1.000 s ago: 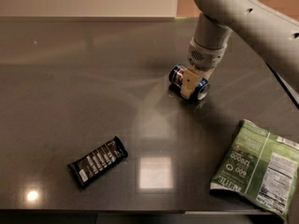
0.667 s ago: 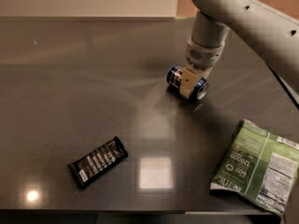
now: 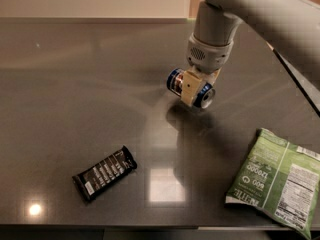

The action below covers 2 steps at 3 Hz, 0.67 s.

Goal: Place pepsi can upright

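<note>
Gripper point(image 3: 192, 89) clamping pepsi can point(image 3: 174, 80) mid-right over table point(image 3: 75, 84); snack bar point(image 3: 105, 173) front-left, chip bag point(image 3: 277, 181) front-right, both well apart.

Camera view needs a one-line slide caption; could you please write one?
The claw grips the pepsi can on its side over a dark table, snack bar and chip bag nearby.

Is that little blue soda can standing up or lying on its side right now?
On its side. The hand, over the table at right, grips the pepsi can across its body; its silver ends point sideways, not up.

A black snack bar point(image 3: 104, 173) and green chip bag point(image 3: 277, 181) lie apart on the table point(image 3: 75, 84).
</note>
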Tool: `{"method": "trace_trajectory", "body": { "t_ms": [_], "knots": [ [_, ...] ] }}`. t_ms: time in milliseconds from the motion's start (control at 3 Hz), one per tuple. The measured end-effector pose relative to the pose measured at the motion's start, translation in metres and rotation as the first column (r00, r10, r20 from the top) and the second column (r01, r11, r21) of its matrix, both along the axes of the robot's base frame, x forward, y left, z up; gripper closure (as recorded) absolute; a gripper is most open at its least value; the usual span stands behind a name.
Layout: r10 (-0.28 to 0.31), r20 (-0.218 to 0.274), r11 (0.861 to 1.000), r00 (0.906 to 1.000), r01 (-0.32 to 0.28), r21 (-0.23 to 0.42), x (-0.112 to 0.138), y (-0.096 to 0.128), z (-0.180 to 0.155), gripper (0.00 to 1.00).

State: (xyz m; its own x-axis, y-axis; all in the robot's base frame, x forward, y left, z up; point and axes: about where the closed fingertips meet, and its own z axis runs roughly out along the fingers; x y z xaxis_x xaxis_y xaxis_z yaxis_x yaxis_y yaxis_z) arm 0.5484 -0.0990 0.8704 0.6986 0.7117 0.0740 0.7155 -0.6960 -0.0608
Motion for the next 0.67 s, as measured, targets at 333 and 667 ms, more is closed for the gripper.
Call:
{"method": "trace_trajectory", "body": {
  "t_ms": [333,667],
  "knots": [
    [-0.118,-0.028,0.993,0.9926,0.118,0.006,-0.025,0.019,0.012,1.00],
    [-0.276,-0.058,0.961,0.9596,0.276,0.007,-0.040,0.030,0.019,1.00]
  ]
}}
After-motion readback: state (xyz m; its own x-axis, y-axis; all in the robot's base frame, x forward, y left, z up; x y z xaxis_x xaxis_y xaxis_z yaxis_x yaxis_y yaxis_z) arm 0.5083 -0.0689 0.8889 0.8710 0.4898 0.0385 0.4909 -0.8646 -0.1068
